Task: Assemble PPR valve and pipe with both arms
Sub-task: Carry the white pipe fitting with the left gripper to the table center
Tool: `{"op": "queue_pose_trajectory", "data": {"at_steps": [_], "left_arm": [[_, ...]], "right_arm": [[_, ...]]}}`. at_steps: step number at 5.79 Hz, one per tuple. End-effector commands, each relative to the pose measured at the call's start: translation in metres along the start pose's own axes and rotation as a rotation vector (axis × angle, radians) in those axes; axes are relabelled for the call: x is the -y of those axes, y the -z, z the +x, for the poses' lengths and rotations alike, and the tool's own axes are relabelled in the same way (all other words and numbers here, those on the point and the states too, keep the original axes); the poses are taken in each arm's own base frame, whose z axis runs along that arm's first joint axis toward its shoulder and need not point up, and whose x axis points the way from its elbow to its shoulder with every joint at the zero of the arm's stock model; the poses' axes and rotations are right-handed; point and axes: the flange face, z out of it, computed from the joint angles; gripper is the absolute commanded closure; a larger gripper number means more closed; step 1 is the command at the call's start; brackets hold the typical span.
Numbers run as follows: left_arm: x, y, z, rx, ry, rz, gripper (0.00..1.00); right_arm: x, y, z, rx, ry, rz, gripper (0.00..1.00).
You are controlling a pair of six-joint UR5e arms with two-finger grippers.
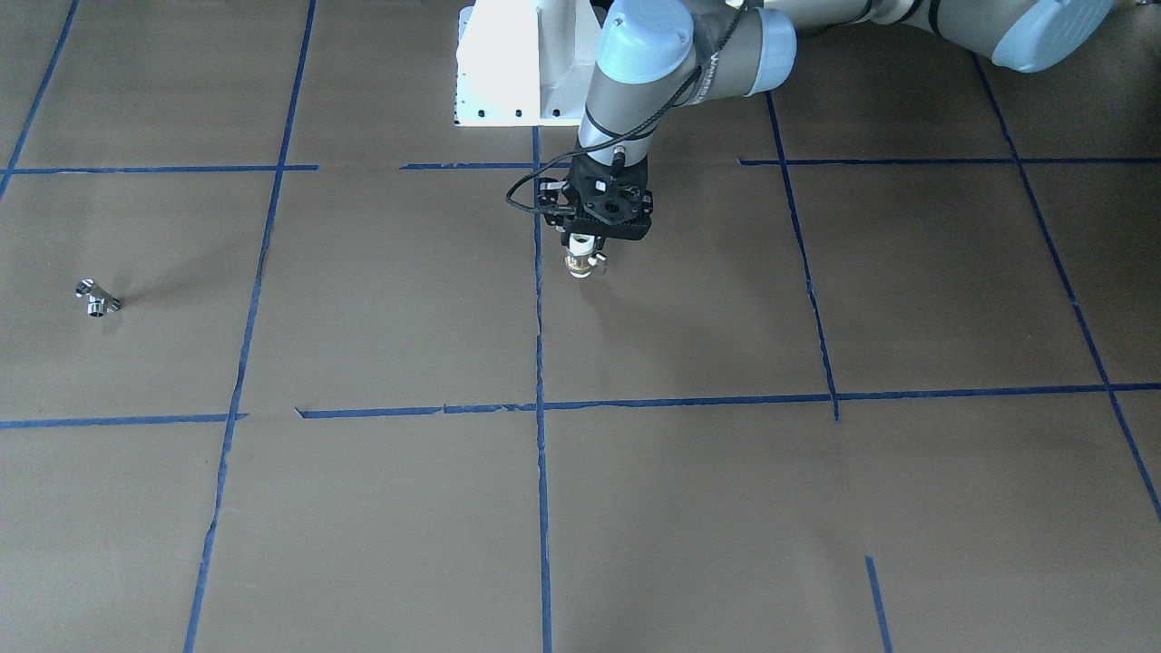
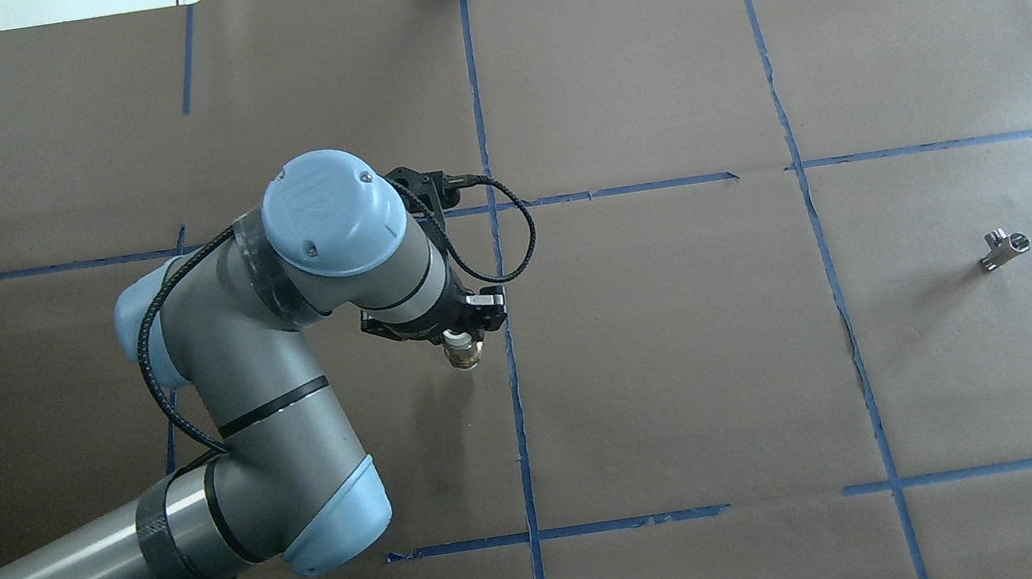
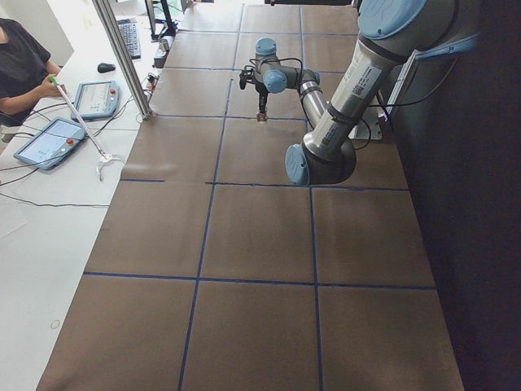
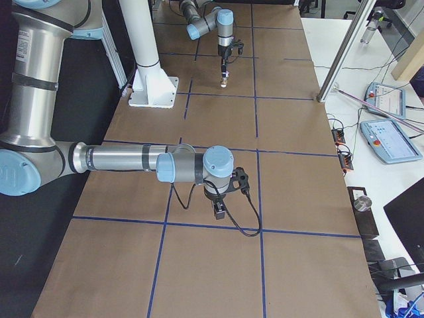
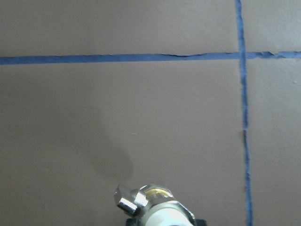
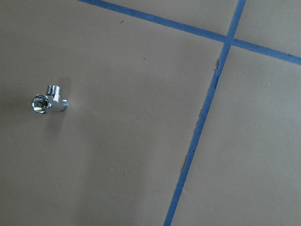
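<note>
From the front, the left gripper [image 1: 585,245] is clamped around the valve [image 1: 583,264], brass end pointing down, near the middle of the table [image 1: 689,508]. The pipe [image 1: 97,299] lies well apart. The overhead view shows the same grip, with the pipe far right. In the right side view, the right gripper [image 4: 218,211] hangs over the table, but its finger spacing cannot be told. Its wrist view shows the pipe lying on the table.

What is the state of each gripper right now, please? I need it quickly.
Left gripper: closed, holding the PPR valve.
Right gripper: empty; whether it is open or closed cannot be told, as it shows only in a side view.
</note>
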Motion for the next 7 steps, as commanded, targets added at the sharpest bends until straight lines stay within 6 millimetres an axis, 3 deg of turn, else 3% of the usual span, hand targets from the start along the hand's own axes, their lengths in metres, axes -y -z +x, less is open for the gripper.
{"op": "queue_pose_trajectory", "data": {"at_steps": [1,2,7], "left_arm": [[-0.004,-0.009,0.035,-0.007,-0.014,-0.013,1.00],[-0.001,-0.012,0.043,-0.003,-0.018,-0.016,1.00],[0.007,-0.027,0.042,-0.029,-0.047,0.022,1.00]], "right_arm": [[0.000,-0.001,-0.001,0.007,0.001,0.000,0.00],[0.001,-0.001,-0.001,0.009,0.001,0.000,0.00],[0.001,-0.001,-0.002,0.011,0.002,0.000,0.00]]}}
